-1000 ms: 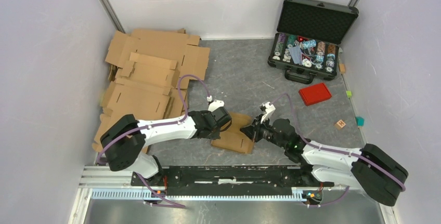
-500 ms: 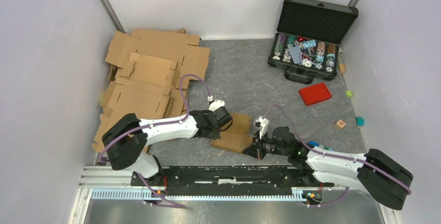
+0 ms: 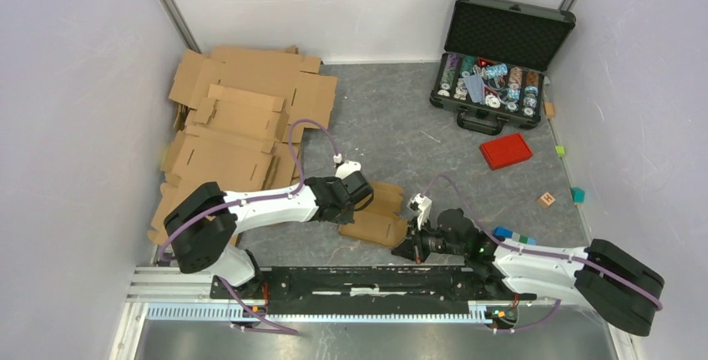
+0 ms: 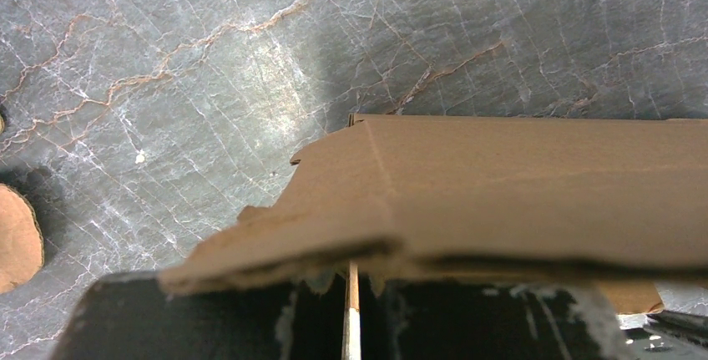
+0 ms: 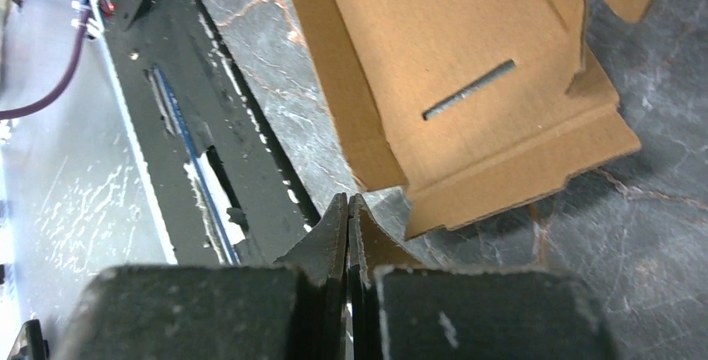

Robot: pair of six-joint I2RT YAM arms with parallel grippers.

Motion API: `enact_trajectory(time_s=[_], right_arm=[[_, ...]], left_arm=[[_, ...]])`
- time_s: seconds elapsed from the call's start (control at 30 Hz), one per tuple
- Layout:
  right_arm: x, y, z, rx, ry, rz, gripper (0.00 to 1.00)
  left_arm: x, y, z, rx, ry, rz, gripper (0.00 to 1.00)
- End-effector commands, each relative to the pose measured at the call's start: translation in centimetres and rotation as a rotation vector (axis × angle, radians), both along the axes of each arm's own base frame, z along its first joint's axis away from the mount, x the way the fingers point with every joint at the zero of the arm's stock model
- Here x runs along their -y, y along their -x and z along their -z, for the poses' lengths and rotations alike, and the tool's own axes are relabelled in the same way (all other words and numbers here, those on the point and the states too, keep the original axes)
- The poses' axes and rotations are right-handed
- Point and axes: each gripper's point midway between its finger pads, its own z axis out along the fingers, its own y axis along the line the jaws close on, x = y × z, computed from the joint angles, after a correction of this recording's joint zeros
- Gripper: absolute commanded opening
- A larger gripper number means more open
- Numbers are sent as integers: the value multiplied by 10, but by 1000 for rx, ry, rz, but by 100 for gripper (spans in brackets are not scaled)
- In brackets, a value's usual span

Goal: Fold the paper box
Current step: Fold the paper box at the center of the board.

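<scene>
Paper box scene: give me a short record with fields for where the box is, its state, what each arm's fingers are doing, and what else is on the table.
box: paper box, on the grey table between the two arms
state: partly folded, some side walls raised
left fingers: shut on a flap at the box's left edge
right fingers: shut at the box's near right corner; brown cardboard shows at the tips, grip unclear
other items: cardboard sheets piled far left; open black case far right; red lid in front of it

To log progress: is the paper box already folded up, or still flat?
Partly folded: the paper box lies open, slot showing, some side walls standing.
</scene>
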Motion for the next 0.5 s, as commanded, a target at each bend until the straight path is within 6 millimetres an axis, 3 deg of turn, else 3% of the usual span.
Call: enact_trajectory(time_s=[0.0, 0.47], right_arm=[[1, -8, 7, 3, 46, 49, 0], [-11, -38, -11, 19, 18, 184, 0]], left_arm=[[9, -6, -9, 27, 29, -12, 2], [12, -4, -11, 18, 48, -7, 2]])
